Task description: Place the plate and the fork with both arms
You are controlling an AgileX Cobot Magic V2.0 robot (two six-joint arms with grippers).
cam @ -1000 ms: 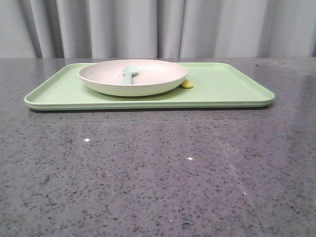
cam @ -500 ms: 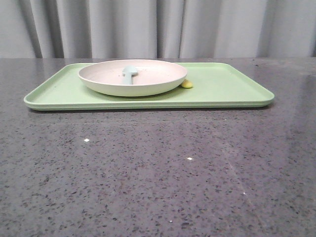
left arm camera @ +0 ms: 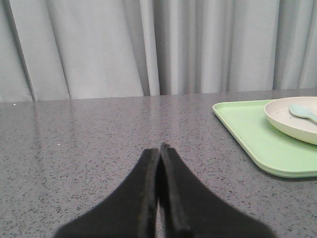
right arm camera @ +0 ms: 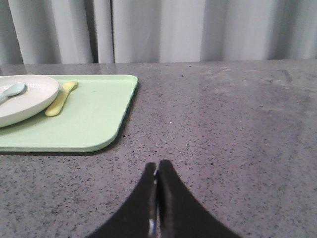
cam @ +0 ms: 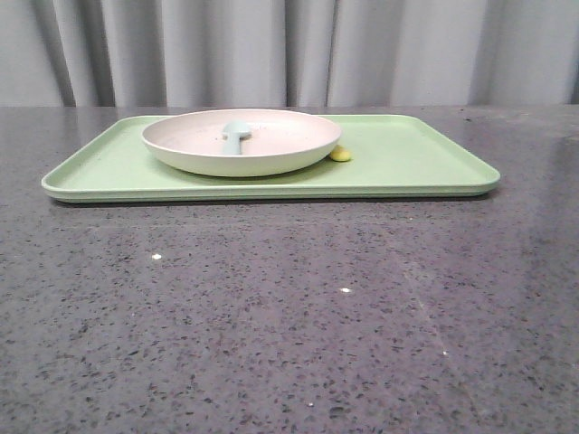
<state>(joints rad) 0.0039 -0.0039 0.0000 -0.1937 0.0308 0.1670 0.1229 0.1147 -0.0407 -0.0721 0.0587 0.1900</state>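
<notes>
Left hand sat clenched, fingers pressed together, empty, low over bare grey bench, well apart from the tray. Light-green tray lay across the upper middle of the front view. Plate rested on the tray, left of its centre, with a pale blue spoon lying inside it. Fork lay on the tray just beside the plate's right rim; only its yellow end showed in the front view. Right hand was clenched too, empty, over bare bench right of the tray.
</notes>
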